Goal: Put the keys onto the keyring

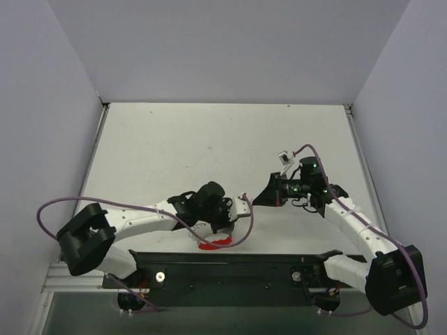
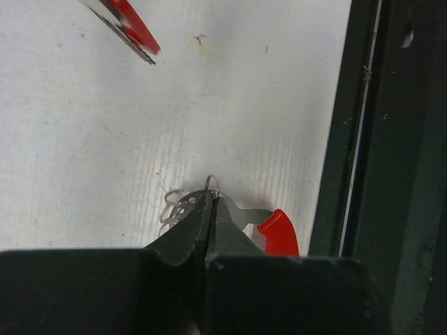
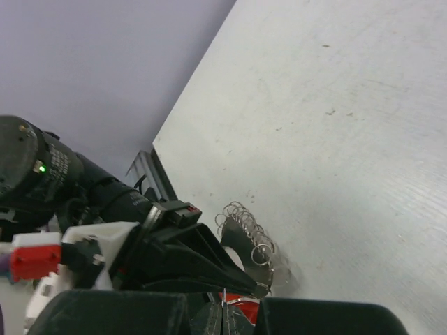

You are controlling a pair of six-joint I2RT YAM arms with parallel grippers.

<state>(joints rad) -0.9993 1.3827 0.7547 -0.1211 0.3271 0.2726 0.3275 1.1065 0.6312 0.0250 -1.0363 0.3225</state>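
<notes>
The keyring lies at the table's near edge. It is a hoop with a red arc and a grey toothed part that carries several small wire loops. My left gripper is shut on its grey part, fingertips pinching the metal low over the table. My right gripper points left at it, a little apart. It is shut on the key, of which a silver sliver and a red bit show. The key's red head also shows in the left wrist view.
The white table is walled by pale panels on three sides. The black base rail runs along the near edge, right beside the keyring. A purple cable loops from each arm.
</notes>
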